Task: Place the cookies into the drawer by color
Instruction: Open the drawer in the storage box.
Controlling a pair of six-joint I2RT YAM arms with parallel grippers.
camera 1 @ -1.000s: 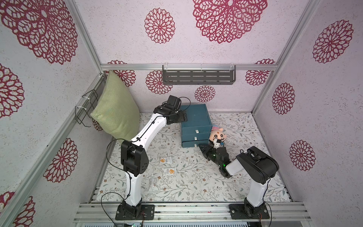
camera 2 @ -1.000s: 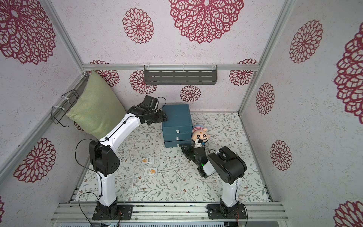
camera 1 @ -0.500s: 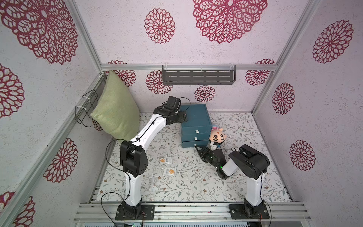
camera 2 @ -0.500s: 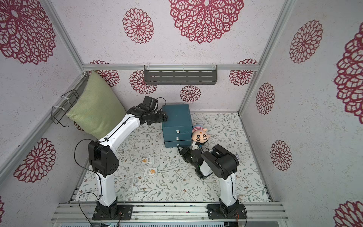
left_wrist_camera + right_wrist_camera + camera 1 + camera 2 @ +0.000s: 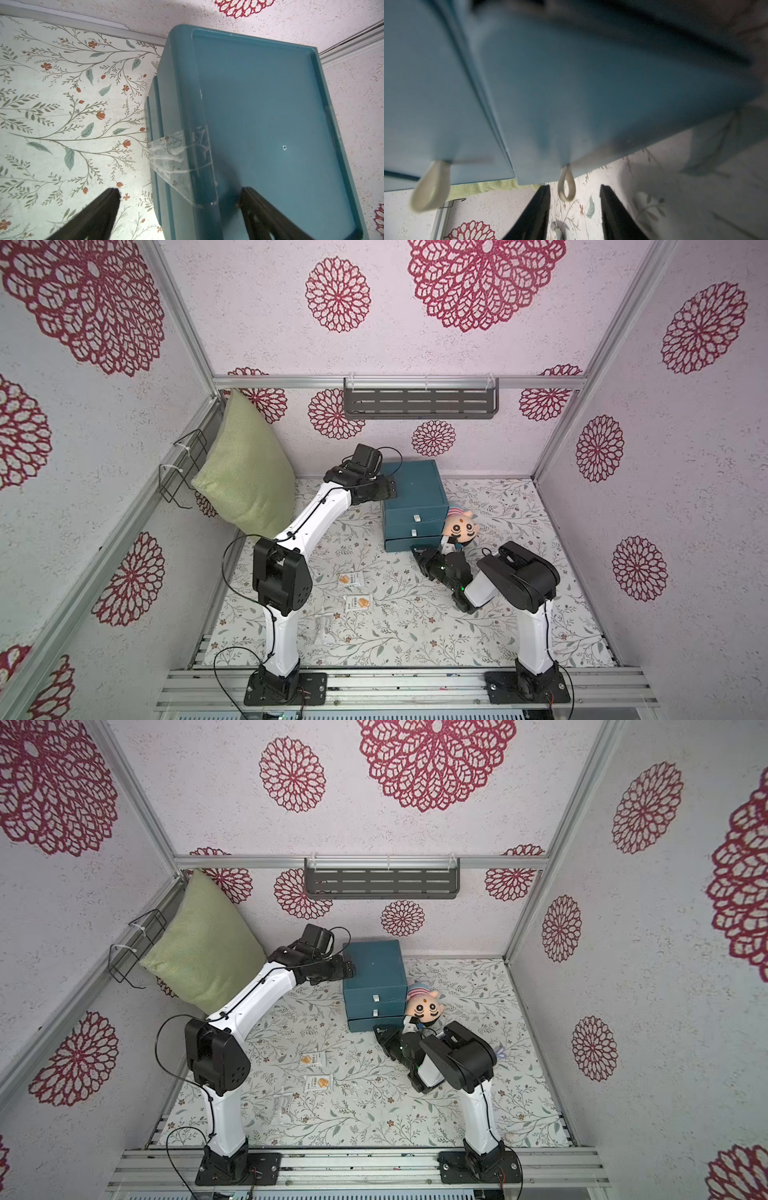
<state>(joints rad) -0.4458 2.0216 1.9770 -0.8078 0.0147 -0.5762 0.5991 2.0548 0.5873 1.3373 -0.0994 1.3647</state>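
Note:
The drawer is a dark teal chest [image 5: 415, 493] [image 5: 374, 969] at the back wall. Two white cookies packets [image 5: 351, 578] [image 5: 358, 603] lie flat on the floor mat left of centre, far from both grippers. My left gripper [image 5: 386, 489] [image 5: 179, 197] is wide open, straddling the chest's top left edge. One finger hangs over the mat, the other over the lid [image 5: 259, 114]. My right gripper [image 5: 417, 549] [image 5: 575, 191] is open low at the bottom drawer's front. That drawer's white loop handle [image 5: 566, 187] hangs between the fingers, touching neither.
A pink plush toy head [image 5: 459, 529] leans against the chest's right side, just behind my right wrist. A green pillow [image 5: 245, 472] stands against the left wall by a wire basket [image 5: 183, 464]. A grey shelf [image 5: 419, 402] hangs on the back wall. Clear tape [image 5: 176, 158] sticks to the chest.
My right arm's elbow has swung left and the gripper has edged in at the bottom drawer front. The left gripper has opened a little wider in place.

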